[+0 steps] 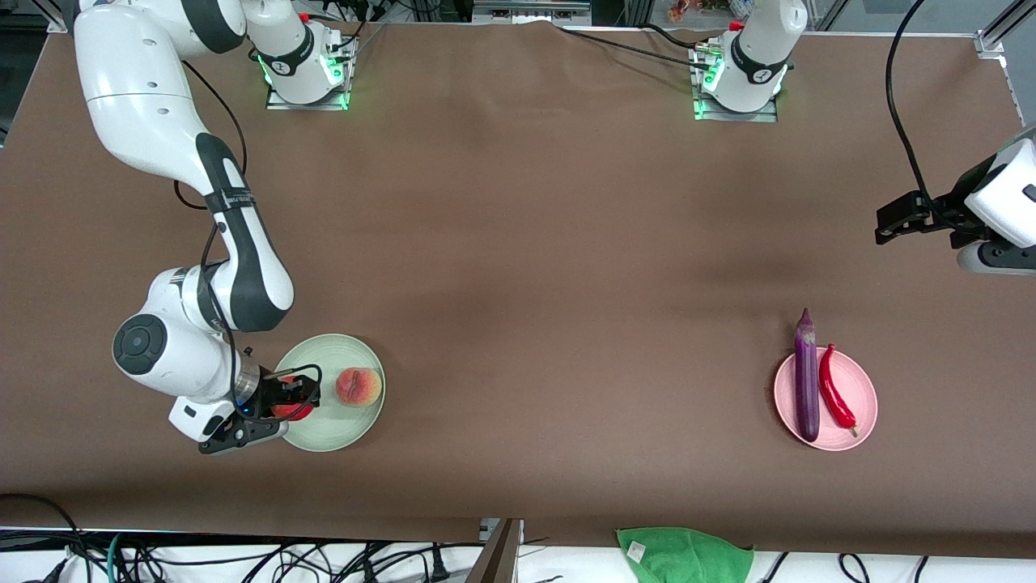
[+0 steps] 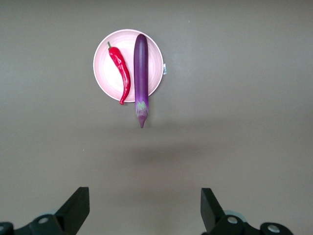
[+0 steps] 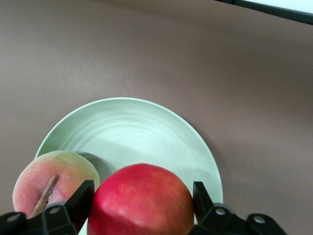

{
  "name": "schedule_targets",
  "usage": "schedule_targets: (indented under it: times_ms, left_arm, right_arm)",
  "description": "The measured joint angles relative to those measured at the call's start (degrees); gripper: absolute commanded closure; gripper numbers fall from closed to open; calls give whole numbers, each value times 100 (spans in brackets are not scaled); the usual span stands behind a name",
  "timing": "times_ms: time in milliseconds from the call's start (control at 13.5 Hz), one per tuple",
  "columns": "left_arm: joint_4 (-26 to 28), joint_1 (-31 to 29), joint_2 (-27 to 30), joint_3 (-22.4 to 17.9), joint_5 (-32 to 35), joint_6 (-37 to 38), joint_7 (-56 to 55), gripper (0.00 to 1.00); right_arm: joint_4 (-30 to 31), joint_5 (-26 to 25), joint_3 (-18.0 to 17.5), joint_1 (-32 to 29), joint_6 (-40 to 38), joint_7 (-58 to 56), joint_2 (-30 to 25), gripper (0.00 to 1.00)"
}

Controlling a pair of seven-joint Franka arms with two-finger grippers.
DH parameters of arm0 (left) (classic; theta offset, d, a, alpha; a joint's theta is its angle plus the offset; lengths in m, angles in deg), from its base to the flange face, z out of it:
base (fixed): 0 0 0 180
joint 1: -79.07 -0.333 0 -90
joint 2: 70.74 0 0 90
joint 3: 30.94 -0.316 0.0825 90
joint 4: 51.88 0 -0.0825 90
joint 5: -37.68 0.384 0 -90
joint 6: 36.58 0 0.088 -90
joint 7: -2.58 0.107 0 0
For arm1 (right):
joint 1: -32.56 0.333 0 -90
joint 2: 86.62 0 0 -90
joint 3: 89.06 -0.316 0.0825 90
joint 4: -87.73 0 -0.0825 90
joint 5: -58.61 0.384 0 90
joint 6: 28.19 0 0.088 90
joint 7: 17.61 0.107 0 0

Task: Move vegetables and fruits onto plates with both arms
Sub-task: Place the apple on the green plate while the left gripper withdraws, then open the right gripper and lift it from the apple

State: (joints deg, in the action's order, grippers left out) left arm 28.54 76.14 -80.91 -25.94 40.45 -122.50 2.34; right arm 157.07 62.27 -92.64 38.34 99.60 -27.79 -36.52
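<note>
A red pomegranate [image 3: 139, 210] rests on the pale mint green plate [image 1: 336, 352] at its edge toward the right arm's end. My right gripper [image 1: 295, 401] is down around it, its fingers standing open just off either side. Beside the pomegranate on the same plate lies a yellow-pink peach [image 1: 358, 386]. A purple eggplant [image 1: 806, 380] and a red chili pepper [image 1: 834, 393] lie side by side on the pink plate [image 1: 859, 389]; the eggplant's stem end overhangs the rim. My left gripper [image 1: 886, 227] hangs open and holds nothing over bare table, apart from that plate.
A bright green cloth [image 1: 684, 555] lies at the table's edge nearest the front camera. Brown table [image 1: 550, 283] stretches between the two plates. Cables run along that near edge and from the arm bases.
</note>
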Motion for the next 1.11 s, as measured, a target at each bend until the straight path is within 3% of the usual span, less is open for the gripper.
schedule_targets:
  times_ms: [295, 591, 1107]
  left_arm:
    - [401, 2, 198, -7, 0, 86, -183, 0]
    - [471, -12, 220, -44, -3, 75, -190, 0]
    - [453, -12, 212, -46, -4, 50, -202, 0]
  right_arm:
    - [-21, 9, -73, 73, 2, 340, -91, 0]
    - [-31, 2, -89, 131, -111, 445, -226, 0]
    - [-38, -500, -39, 394, -761, 723, -886, 0]
